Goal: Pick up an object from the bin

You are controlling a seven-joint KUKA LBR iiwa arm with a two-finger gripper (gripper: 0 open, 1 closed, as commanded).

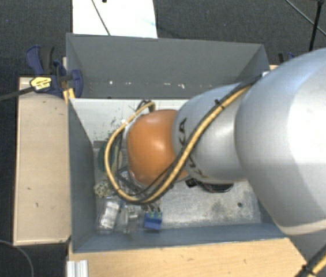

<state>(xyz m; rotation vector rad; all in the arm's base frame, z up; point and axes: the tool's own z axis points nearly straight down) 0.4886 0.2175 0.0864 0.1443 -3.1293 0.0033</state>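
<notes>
Clear plastic piece (pixel 109 215): lies on the bin floor at lower left of the frame, close to the corner where the left wall meets the front wall. It is the item I can place nearest the end of the wrist.

Just right of it is a second pale, see-through scrap (pixel 129 218), apparently touching it. Further right along the front wall is a small blue piece (pixel 153 219) with a touch of green on top, standing clear of the scrap. Above the clear piece, against the left wall, is a small yellowish cluster (pixel 101 188); its make-up cannot be resolved.

Gripper (pixel 129 189): low in the bin, over the floor just above and right of the clear piece, and almost wholly covered by the orange cover (pixel 151 146) on the wrist. Whether it is open or closed, or has hold of anything, cannot be told.

A looped cable (pixel 112 152) runs round the left side of the cover and back along the arm (pixel 278 131), which enters from the right and spans most of the bin (pixel 163 68).
</notes>
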